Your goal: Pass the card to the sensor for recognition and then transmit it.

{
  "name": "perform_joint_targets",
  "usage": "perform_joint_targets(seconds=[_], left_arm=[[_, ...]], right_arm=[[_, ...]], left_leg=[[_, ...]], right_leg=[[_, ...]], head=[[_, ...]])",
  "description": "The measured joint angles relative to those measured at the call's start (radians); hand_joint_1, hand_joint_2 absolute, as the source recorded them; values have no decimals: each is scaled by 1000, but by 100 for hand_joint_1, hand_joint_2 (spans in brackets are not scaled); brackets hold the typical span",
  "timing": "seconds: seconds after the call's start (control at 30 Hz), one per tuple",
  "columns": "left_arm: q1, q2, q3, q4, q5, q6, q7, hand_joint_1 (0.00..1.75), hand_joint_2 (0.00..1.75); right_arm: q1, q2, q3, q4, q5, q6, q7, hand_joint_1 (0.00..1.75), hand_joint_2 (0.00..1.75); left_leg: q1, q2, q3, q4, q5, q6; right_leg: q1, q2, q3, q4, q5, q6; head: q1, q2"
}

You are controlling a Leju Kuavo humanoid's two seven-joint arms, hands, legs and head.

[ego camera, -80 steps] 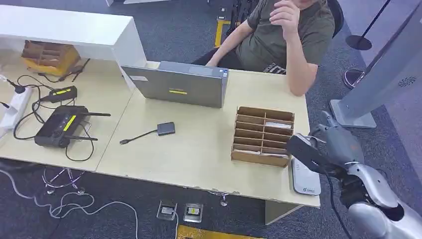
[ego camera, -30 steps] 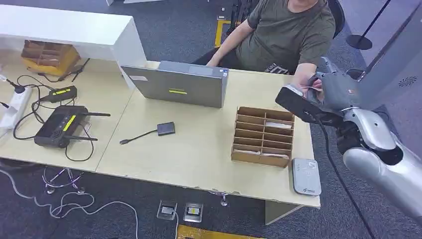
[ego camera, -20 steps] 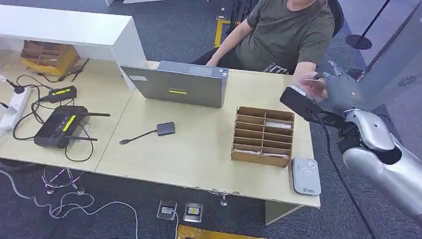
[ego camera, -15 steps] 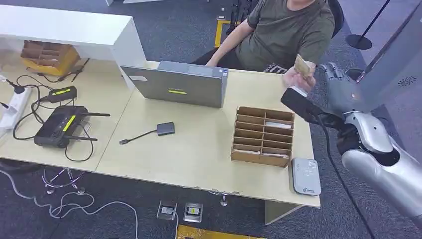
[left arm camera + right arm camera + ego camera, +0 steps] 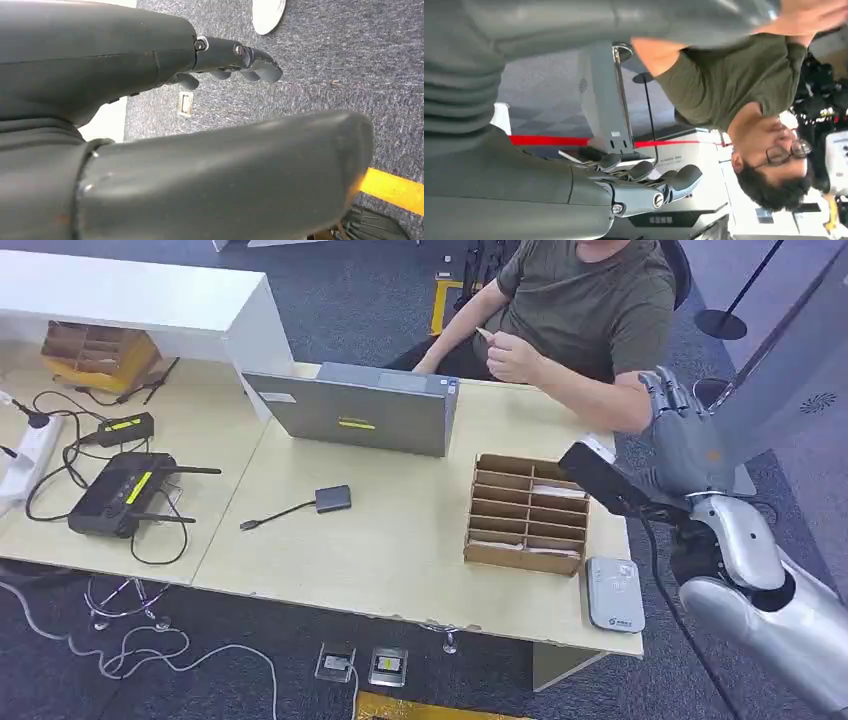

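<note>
wooden desk [image 5: 400, 540], laptop [image 5: 360, 418], card organizer [image 5: 528, 512]

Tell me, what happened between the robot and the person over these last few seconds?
The right hand rose from beside the sensor toward the person. The person's hand took the card and drew it back to the chest; the right hand now holds nothing. Laptop, wooden organizer and sensor stayed put.

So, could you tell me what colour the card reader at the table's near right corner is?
The card reader is light grey, seen best in the head view.
</note>
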Motion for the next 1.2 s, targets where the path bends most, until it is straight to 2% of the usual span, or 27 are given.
perform_joint_targets(seconds=[0.17,0.27,0.3,0.43,0.6,0.83,1.2], left_arm=[[1,3,0,0,17,3,0,0,0],[1,5,0,0,20,3,0,0,0],[1,5,0,0,22,3,0,0,0],[2,7,0,0,28,3,0,0,0],[2,10,0,0,29,3,0,0,0],[2,10,0,0,37,5,0,0,0],[2,9,0,0,40,6,-2,0,0]], right_arm=[[20,-22,-1,-96,-4,136,30,0,0],[34,-25,7,-149,13,168,31,0,0],[37,-28,9,-164,12,179,27,0,175],[60,-45,22,-205,-34,226,-1,0,175],[98,-64,30,-229,-49,225,-10,0,175],[140,-61,51,-229,-43,228,-20,0,175],[221,-48,56,-208,-11,144,10,0,175]], left_leg=[[0,0,0,0,0,0],[0,0,0,0,0,0],[0,0,0,0,0,0],[0,0,0,0,0,0],[0,0,0,0,0,0],[0,0,0,0,0,0],[0,0,0,0,0,0]], right_leg=[[0,1,0,0,0,0],[0,1,0,0,0,0],[0,1,0,0,0,0],[0,1,0,0,0,0],[0,1,0,0,0,0],[0,1,0,0,0,0],[0,1,0,0,0,0]], head=[[0,0],[0,0],[-1,0],[0,0],[0,0],[0,0],[0,0]])
